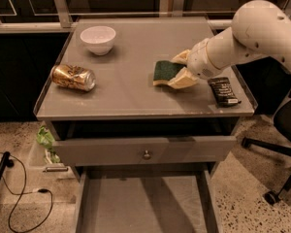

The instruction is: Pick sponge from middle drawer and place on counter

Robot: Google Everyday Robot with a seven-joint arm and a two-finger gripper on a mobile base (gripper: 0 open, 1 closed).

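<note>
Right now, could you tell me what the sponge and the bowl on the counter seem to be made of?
The sponge: soft pale foam under a matte dark green scouring face. The bowl: probably glazed ceramic, white, smooth. The gripper is releasing the sponge's right end on the counter.

We see a white bowl (98,38) standing upright at the far left of the counter (131,93). Nearer us on the left, a dented gold can (73,77) lies on its side. A flat black packet (223,91), perhaps a snack wrapper, rests by the right rim, just beside the gripper (177,69), which is releasing the sponge (164,71) at mid-counter. Below is a drawer front (102,152) with a round metal knob (146,155). On the speckled floor (252,212) we see a black cable (26,190), something green (44,139), and a chair base (274,148).
</note>
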